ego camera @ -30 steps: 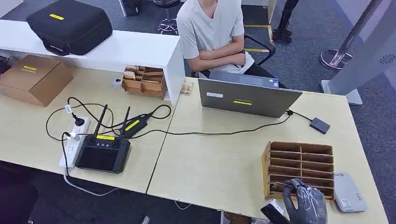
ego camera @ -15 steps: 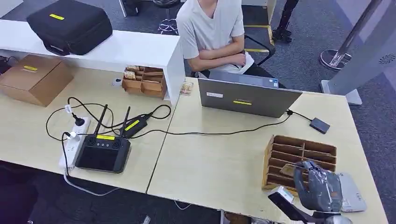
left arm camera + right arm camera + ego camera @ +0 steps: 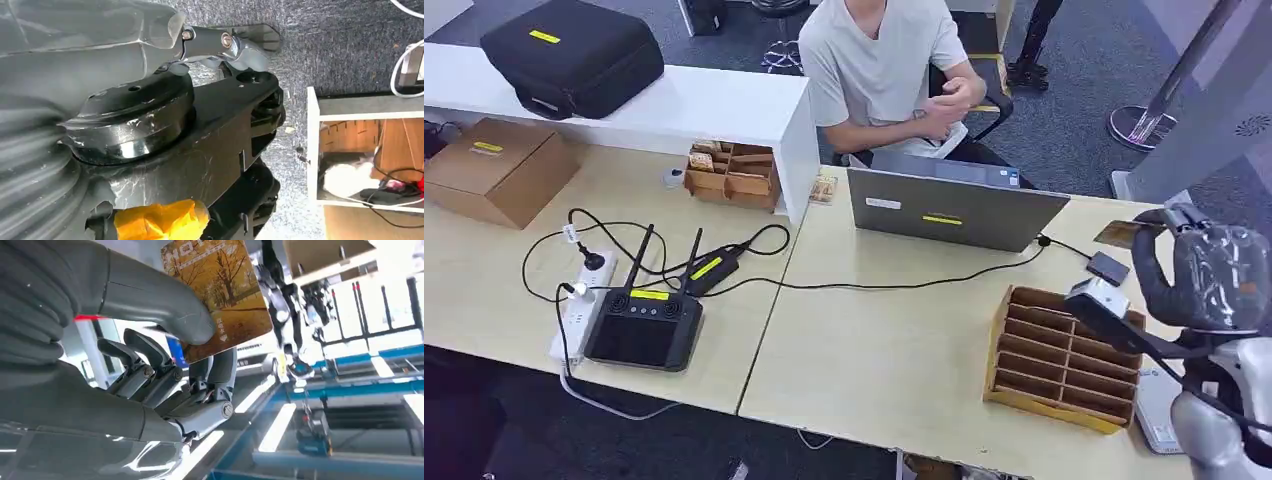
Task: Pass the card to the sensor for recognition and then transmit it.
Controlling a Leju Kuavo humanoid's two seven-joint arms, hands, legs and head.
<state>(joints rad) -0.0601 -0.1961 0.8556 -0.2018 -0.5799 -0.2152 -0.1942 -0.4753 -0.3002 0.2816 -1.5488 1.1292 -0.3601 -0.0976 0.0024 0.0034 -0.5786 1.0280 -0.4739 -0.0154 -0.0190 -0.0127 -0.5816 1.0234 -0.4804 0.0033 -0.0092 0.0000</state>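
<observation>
The right hand (image 3: 1209,275) was clamped on the card (image 3: 220,292), raised above the table's (image 3: 904,350) far right; pinched shallowly by thumb, it could be dropped before the sensor (image 3: 1109,268) was reached.

The right hand (image 3: 1214,275) is hovering above the table's (image 3: 904,350) far right part. Below it the wooden slotted rack (image 3: 1064,355) is standing, just beside the black sensor (image 3: 1108,268); the laptop (image 3: 954,208) is blocking its left-forward side.
</observation>
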